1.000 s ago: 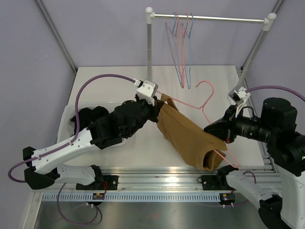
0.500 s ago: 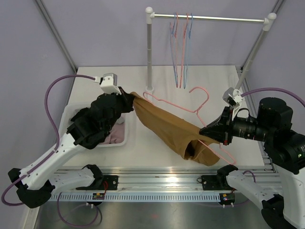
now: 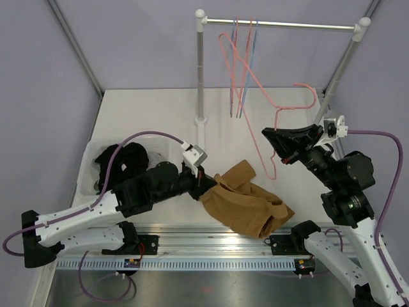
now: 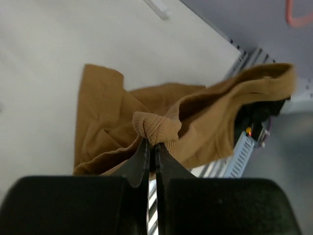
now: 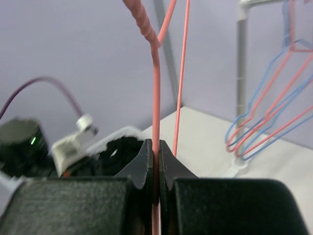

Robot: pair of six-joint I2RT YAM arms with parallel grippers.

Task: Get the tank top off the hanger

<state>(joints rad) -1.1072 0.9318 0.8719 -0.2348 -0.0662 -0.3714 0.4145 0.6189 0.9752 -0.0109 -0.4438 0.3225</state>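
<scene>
A white worktop (image 3: pixel 147 115) has a clothes rail (image 3: pixel 281 24) across its far edge, with spare hangers (image 3: pixel 243 83) hanging from it. A bin (image 3: pixel 89 153) of dark clothes sits at the left edge. The brown tank top (image 3: pixel 249 208) lies crumpled at the near edge, off the hanger, with open worktop behind it. The left fingers (image 4: pixel 139 159), pressed together, pinch a raised fold of it. The right fingers (image 5: pixel 142 164) pinch the bare pink hanger (image 5: pixel 155 98), held in the air near the rail's right post.

Bright, even light; wrist backgrounds blurred.
</scene>
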